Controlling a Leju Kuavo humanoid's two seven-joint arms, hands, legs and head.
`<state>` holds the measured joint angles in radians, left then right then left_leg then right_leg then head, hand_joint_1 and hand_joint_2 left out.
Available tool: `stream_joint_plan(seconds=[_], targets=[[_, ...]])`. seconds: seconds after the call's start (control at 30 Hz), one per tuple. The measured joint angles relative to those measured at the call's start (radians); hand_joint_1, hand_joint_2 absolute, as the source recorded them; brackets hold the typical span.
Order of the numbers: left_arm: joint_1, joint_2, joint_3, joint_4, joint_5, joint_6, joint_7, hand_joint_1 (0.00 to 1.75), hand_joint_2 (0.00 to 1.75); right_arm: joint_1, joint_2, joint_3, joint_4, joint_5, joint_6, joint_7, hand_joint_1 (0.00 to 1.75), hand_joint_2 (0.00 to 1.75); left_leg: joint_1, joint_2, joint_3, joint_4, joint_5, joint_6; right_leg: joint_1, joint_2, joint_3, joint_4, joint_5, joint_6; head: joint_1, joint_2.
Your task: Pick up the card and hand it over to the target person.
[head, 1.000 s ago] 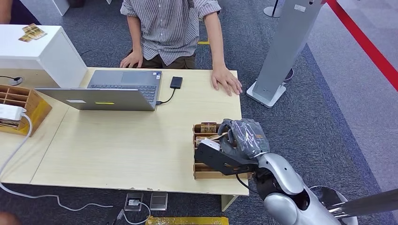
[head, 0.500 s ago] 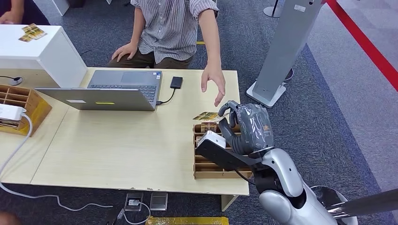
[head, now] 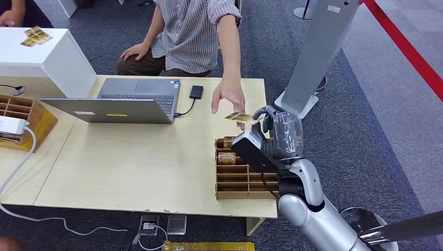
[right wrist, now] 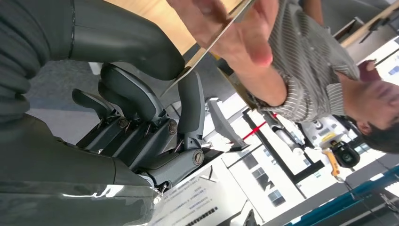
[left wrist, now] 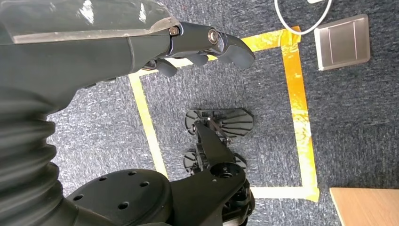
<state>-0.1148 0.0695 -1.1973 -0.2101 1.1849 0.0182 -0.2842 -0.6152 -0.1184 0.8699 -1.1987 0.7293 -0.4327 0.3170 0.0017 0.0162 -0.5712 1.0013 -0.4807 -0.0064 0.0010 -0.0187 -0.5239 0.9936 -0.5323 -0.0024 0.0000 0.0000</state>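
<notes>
Seated beyond the table (head: 130, 157), the person (head: 196, 31) reaches a hand (head: 230, 99) over it to take the card (head: 239, 117), which the right hand (head: 279, 137) pinches just above the wooden rack (head: 235, 180); left hand (left wrist: 141, 42) hangs empty, fingers loosely apart.

Bright, even indoor light across the head view, and the worktop (head: 130, 157) shows soft, faint shadows. Glare streaks gleam on the right robot hand (head: 279, 138) and its silver arm. The right wrist view blows out white toward the far background, with the person's hand (right wrist: 235, 28) close and blurred.
</notes>
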Motion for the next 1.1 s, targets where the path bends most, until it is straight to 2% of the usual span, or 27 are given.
stream_joint_plan(seconds=[0.17,0.3,0.43,0.57,0.73,0.9,1.0,1.1], targets=[[-0.001,-0.002,-0.005,0.0,-0.006,0.003,-0.012,0.0,1.75,0.001,-0.004,0.009,-0.004,0.035,-0.013,0.019,1.75,1.75,0.0,-0.001,-0.001,0.001,0.0,0.0,0.0,-0.001,-0.001,0.0,0.0,0.0,0.0,0.0],[0.0,-0.002,-0.001,-0.003,-0.004,0.0,-0.023,0.0,1.75,0.007,-0.004,0.007,-0.012,0.032,-0.021,0.016,0.0,1.75,0.0,-0.001,-0.001,0.001,0.0,0.0,0.0,-0.001,-0.001,0.001,0.0,0.0,0.0,0.0],[0.001,-0.001,0.014,0.0,0.013,-0.003,0.002,0.0,0.0,0.029,-0.006,-0.008,-0.059,-0.045,-0.03,-0.024,0.0,1.75,0.0,-0.001,-0.001,0.001,0.0,0.0,0.0,-0.001,-0.001,0.001,-0.001,0.0,0.0,0.0],[0.002,0.003,0.022,0.0,0.023,0.004,0.0,0.0,0.0,0.087,-0.021,-0.05,-0.156,-0.319,-0.017,-0.153,0.0,1.75,0.0,-0.002,-0.001,0.0,0.0,0.0,0.0,-0.002,0.0,0.0,-0.001,0.0,0.0,0.0],[0.003,0.005,0.028,0.0,0.032,0.009,0.003,0.0,0.0,0.159,-0.085,-0.048,-0.286,-0.471,-0.015,-0.199,0.0,1.75,0.0,-0.004,-0.002,0.002,-0.001,0.0,0.0,-0.004,-0.001,0.001,-0.002,0.0,0.0,0.0],[0.003,0.007,0.038,-0.002,0.046,0.015,0.002,0.0,0.0,0.285,-0.143,-0.08,-0.394,-0.75,0.054,-0.278,0.0,1.75,0.001,-0.006,-0.002,0.002,-0.001,0.0,0.001,-0.006,-0.001,0.0,-0.002,0.0,0.0,0.0],[0.003,0.008,0.042,-0.002,0.051,0.018,0.006,0.0,0.0,0.359,-0.168,-0.1,-0.429,-0.824,0.071,-0.307,0.0,1.75,0.001,-0.008,-0.002,0.001,0.0,0.0,0.001,-0.008,0.001,-0.001,-0.002,0.0,0.0,0.0],[0.004,0.008,0.048,-0.001,0.058,0.021,0.01,0.0,0.0,0.411,-0.171,-0.121,-0.441,-0.854,0.087,-0.321,0.0,1.75,0.0,-0.007,-0.002,0.001,0.0,0.0,0.0,-0.007,0.0,-0.001,-0.002,0.0,0.0,0.0]])
